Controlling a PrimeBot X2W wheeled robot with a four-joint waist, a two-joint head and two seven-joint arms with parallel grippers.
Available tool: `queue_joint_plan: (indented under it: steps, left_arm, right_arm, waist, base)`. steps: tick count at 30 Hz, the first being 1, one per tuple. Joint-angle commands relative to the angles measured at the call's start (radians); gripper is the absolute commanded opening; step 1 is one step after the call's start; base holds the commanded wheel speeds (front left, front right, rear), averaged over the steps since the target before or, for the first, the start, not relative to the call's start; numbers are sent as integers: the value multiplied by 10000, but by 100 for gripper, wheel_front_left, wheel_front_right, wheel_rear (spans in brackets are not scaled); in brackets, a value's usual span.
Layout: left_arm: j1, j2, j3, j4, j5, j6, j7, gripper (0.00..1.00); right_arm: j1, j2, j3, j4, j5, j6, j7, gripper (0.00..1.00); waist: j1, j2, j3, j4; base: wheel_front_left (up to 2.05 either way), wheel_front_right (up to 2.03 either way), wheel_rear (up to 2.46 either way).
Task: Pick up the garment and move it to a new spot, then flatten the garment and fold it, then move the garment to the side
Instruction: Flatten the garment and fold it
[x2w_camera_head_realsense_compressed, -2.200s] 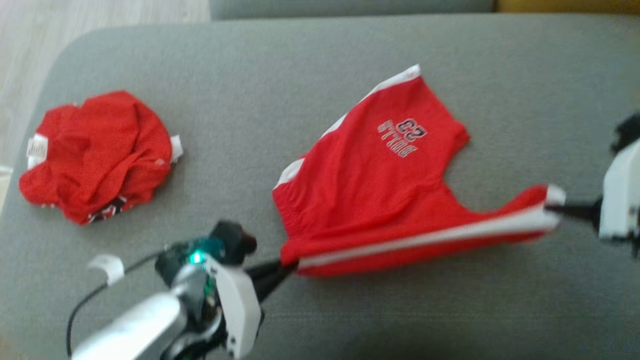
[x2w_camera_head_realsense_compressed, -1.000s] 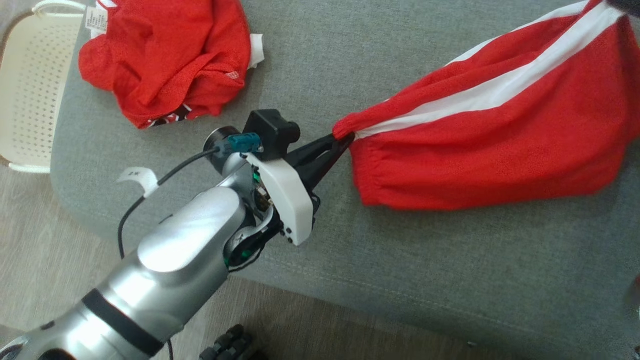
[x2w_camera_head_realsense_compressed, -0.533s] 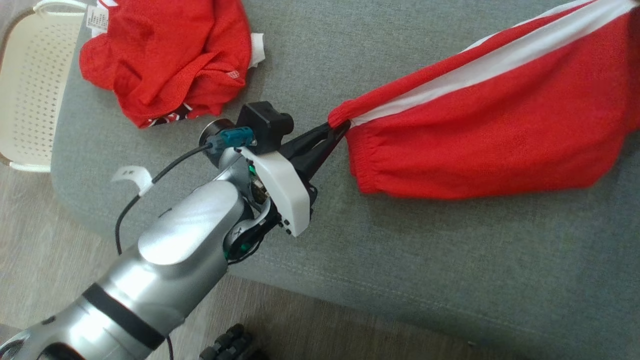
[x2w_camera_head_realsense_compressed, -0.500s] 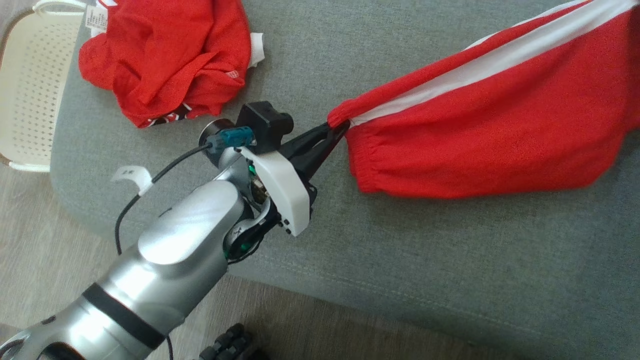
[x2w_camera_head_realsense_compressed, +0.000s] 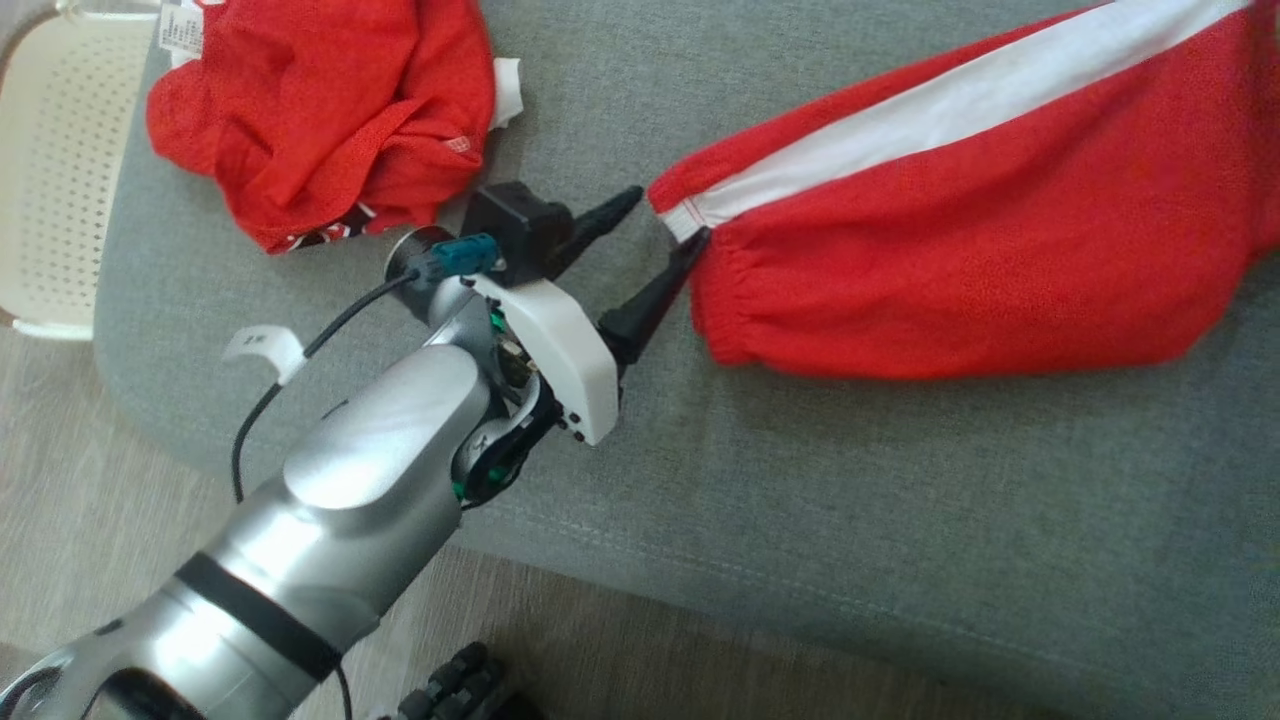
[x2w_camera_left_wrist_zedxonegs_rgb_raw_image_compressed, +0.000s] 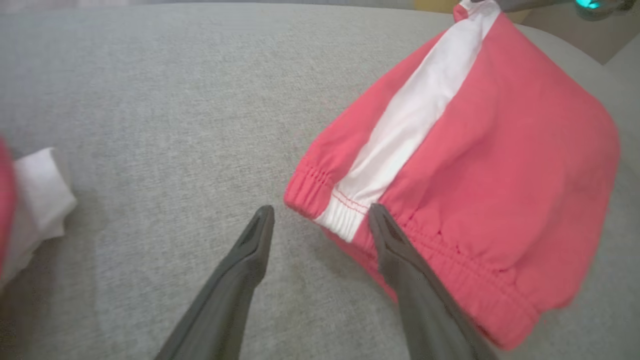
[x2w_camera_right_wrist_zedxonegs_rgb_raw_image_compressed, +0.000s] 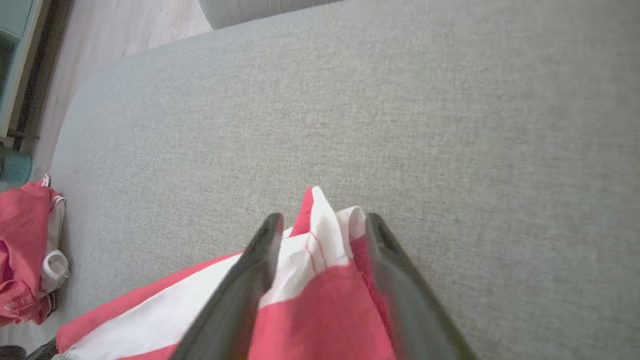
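Note:
The garment (x2w_camera_head_realsense_compressed: 950, 230), red shorts with a white side stripe, lies stretched out on the grey cushion (x2w_camera_head_realsense_compressed: 800, 520). My left gripper (x2w_camera_head_realsense_compressed: 668, 215) stands open at its elastic waistband corner, one fingertip on each side of the white stripe's end. In the left wrist view the garment (x2w_camera_left_wrist_zedxonegs_rgb_raw_image_compressed: 500, 165) lies just ahead of my left gripper (x2w_camera_left_wrist_zedxonegs_rgb_raw_image_compressed: 320, 209), the right finger resting against the hem. My right gripper (x2w_camera_right_wrist_zedxonegs_rgb_raw_image_compressed: 324, 217) has its fingers apart, with the far corner of the garment (x2w_camera_right_wrist_zedxonegs_rgb_raw_image_compressed: 325, 310) bunched loosely between them.
A second red garment (x2w_camera_head_realsense_compressed: 320, 110) lies crumpled at the cushion's far left, near a cream perforated basket (x2w_camera_head_realsense_compressed: 50, 170) off the edge. The cushion's front edge drops to wooden floor (x2w_camera_head_realsense_compressed: 100, 520). Bare grey cushion stretches in front of the shorts.
My left gripper opened and let go of the waistband corner. The right gripper's fingers spread too. The garment, earlier pulled taut between both, now rests on the cushion.

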Motion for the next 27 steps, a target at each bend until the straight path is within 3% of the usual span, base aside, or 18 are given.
queue_joint_plan:
  steps: [1, 10, 19, 24, 27]
  left_arm:
    - [-389, 234, 450, -133, 31, 97, -177, 100]
    - [-65, 648, 1101, -56, -285, 614, -726, 100]
    - [901, 1113, 2391, -1083, -620, 1668, -1263, 100]
    - [1723, 1048, 3225, -1789, -165, 2345, -1337, 100]
    - [2384, 783, 3803, -2267, 335, 2513, -1341, 100]
  right_arm:
    - [-291, -36, 260, -409, 104, 63, -294, 100]
    - [451, -72, 1421, -499, 1325, 63, -2880, 100]
    - [1992, -504, 3087, -1799, 2936, 63, -6076, 100]
    - [3046, -860, 3816, -2516, 2938, 63, -8091, 100]
    - [3722, -1049, 4061, -2773, 2633, 63, -9240, 100]
  waist:
    - [-1, 0, -69, -81]
    - [-1, 0, -1080, -804]
    - [-1, 0, -2212, -1800]
    - [-1, 0, -2684, -2230]
    - [-1, 0, -2887, -2430]
  base:
    - [0, 0, 0]
    - [0, 0, 0]
    - [0, 0, 0]
    - [0, 0, 0]
    - [0, 0, 0]
